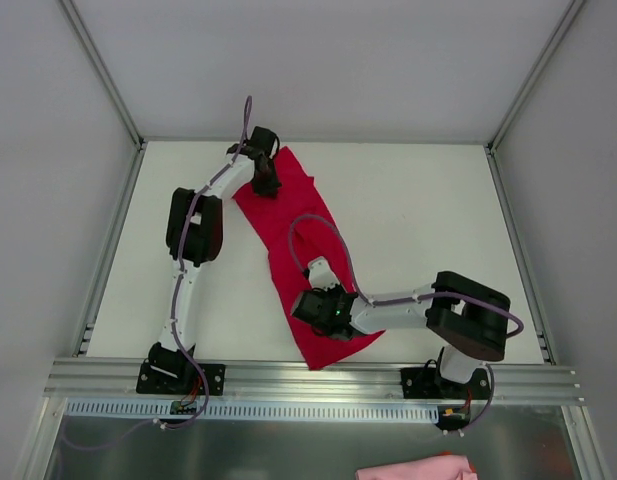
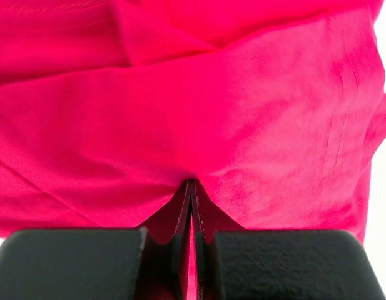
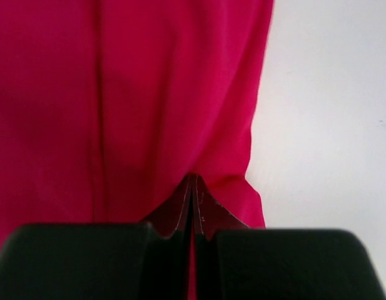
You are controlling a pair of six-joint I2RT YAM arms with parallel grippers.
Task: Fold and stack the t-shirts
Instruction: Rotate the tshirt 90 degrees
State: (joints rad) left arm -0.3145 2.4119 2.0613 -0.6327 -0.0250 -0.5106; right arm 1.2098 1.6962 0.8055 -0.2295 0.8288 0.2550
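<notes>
Well, the left gripper (image 2: pixel 191 187) and right gripper (image 3: pixel 193 181) each clamp the shirt (image 1: pixel 288 215), which runs off both wrist views ahead of them.

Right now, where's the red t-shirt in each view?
Top external: t-shirt lies diagonally mid-table, from far centre to the near edge.
Left wrist: t-shirt fills nearly the whole frame.
Right wrist: t-shirt covers the left two-thirds.
Shared landmark: white table, a sliver at right in left wrist, the right third in right wrist.
</notes>
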